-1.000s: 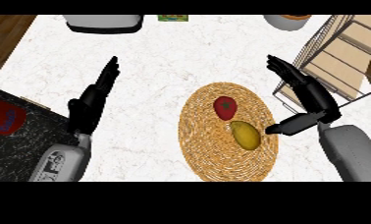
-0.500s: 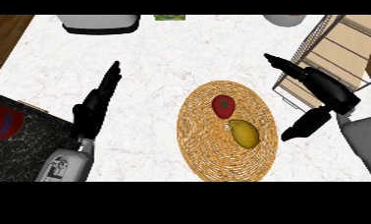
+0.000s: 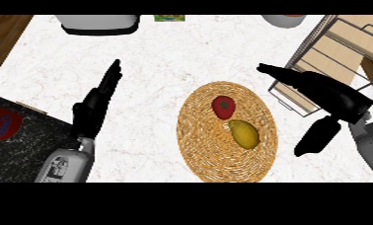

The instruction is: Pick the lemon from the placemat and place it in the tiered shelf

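Observation:
A yellow lemon [image 3: 244, 133] lies on the round woven placemat [image 3: 211, 155], just below a red fruit [image 3: 224, 106]. The tiered shelf [image 3: 331, 58], of wooden boards in a wire frame, stands at the right edge. My right hand [image 3: 324, 95] hovers open to the right of the placemat, its fingers stretched towards the upper left and its thumb hanging down; it touches nothing. My left hand [image 3: 94, 105] rests open at the left, fingers pointing up.
A grey appliance [image 3: 98, 22] sits at the top left, and a bowl [image 3: 284, 20] at the top right. A small green item [image 3: 169, 18] lies at the top edge. A dark stovetop [image 3: 25, 137] fills the lower left corner.
My right hand has drawn back to the right and up, away from the lemon and closer to the shelf. The left hand has shifted slightly. The lemon stays on the placemat.

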